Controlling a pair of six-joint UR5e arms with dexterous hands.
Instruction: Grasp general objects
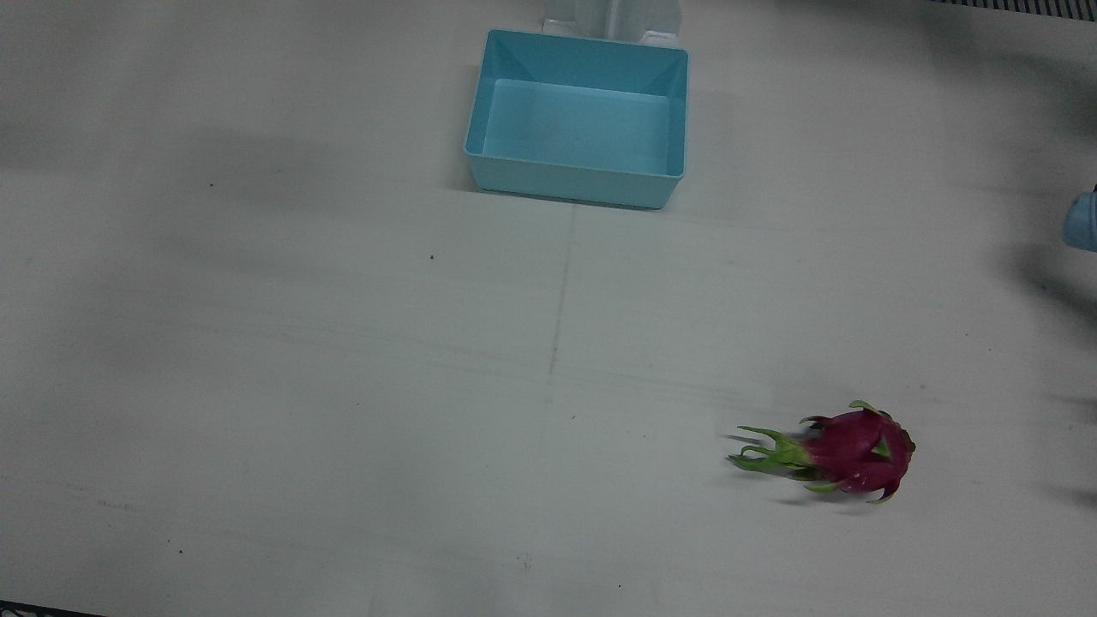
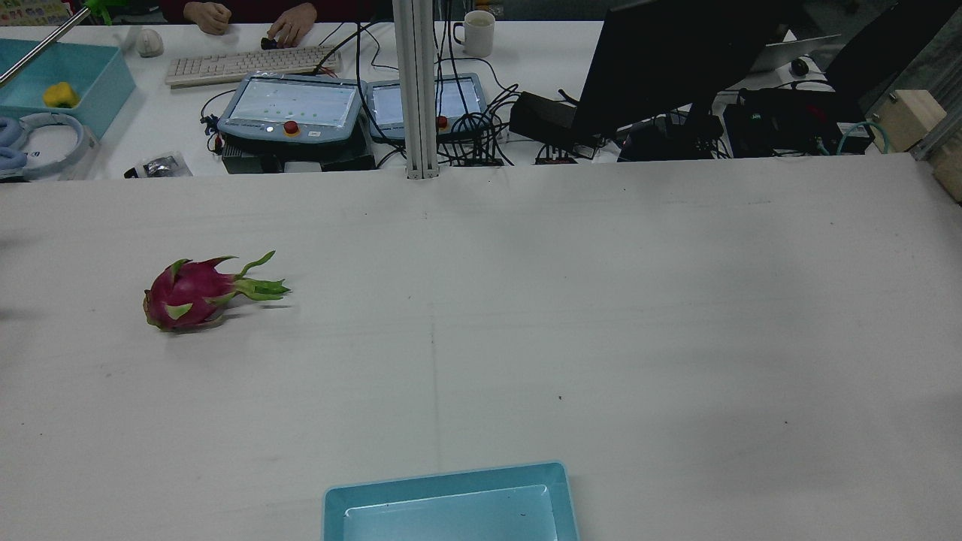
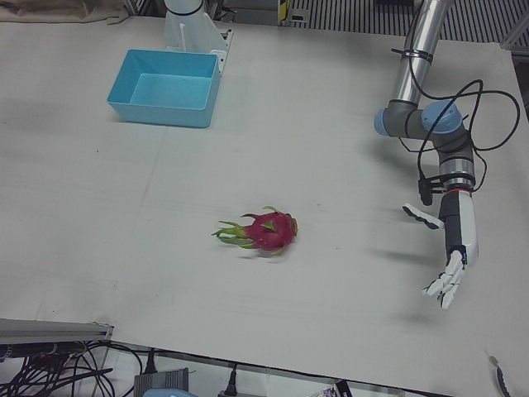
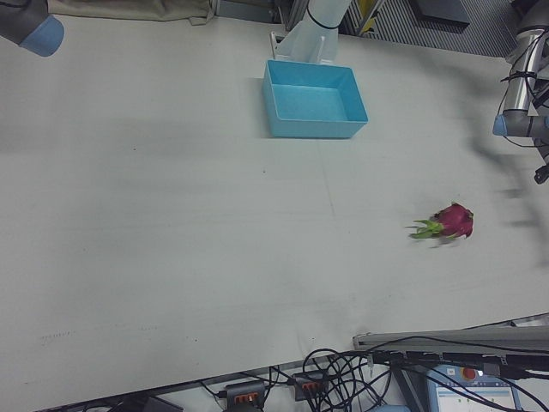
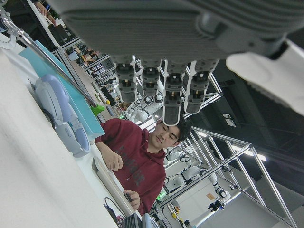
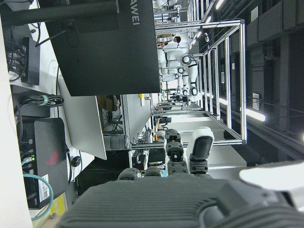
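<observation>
Spiky magenta dragon fruit (image 1: 857,452) — smooth rectangular blue bin (image 1: 579,176) apart

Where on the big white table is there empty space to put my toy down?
Nearly everywhere. The white table is bare between the light blue plastic bin and the pink dragon fruit with green leaves, and the whole half away from the fruit is free. The open left hand hangs beside the fruit. The far desk with the beige keyboard is crowded.

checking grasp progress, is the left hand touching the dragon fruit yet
Apart. The left-front view shows the left hand hanging open well off to the side of the dragon fruit, with bare table between them.
</observation>
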